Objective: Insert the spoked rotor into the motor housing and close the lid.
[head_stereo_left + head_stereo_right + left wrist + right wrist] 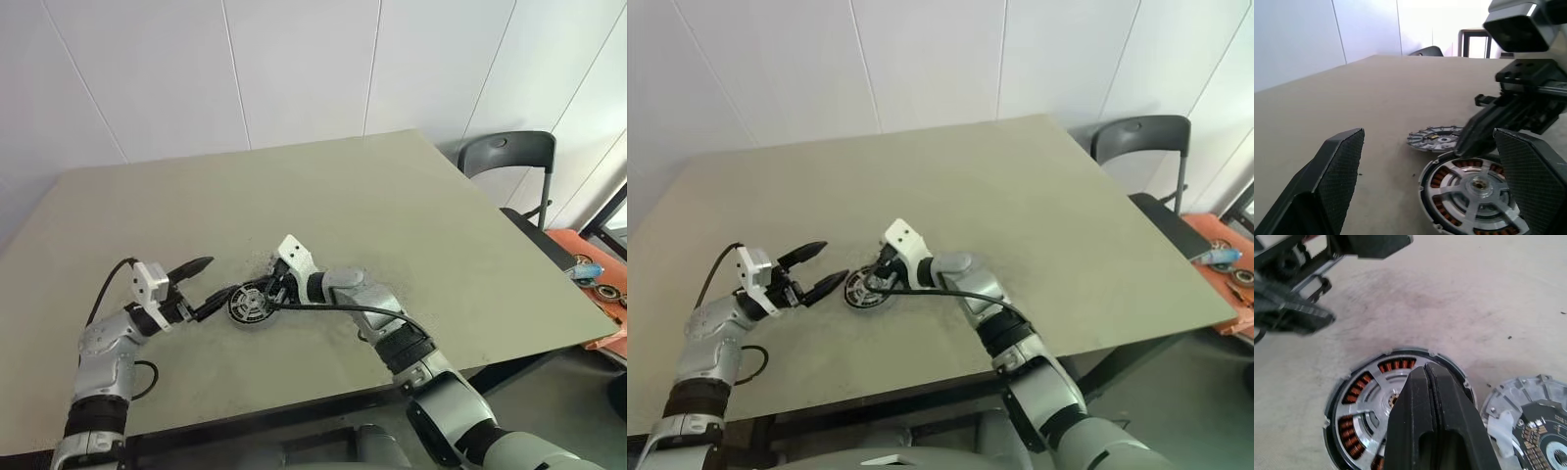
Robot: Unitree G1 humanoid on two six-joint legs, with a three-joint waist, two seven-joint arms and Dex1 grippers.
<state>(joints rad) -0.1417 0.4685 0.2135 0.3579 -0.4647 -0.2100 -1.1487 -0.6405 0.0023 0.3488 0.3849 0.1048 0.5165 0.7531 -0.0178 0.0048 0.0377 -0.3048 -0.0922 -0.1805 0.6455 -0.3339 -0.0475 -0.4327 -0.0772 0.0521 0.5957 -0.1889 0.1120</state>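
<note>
Count: one round dark motor housing (pixel 1352 406) with copper-red coils; one silver spoked rotor (pixel 1476 188) seated in it; one dull grey notched lid (pixel 1436 139) just beyond; one beige table (pixel 392 215); one dark chair (pixel 509 162), far right.

I think I am in a workshop or lab room, because I see a big bare table (pixel 392 215), plain white walls (pixel 294 69), a black chair (pixel 509 157) at the right, and small parts on an orange tray (pixel 593 274).
</note>
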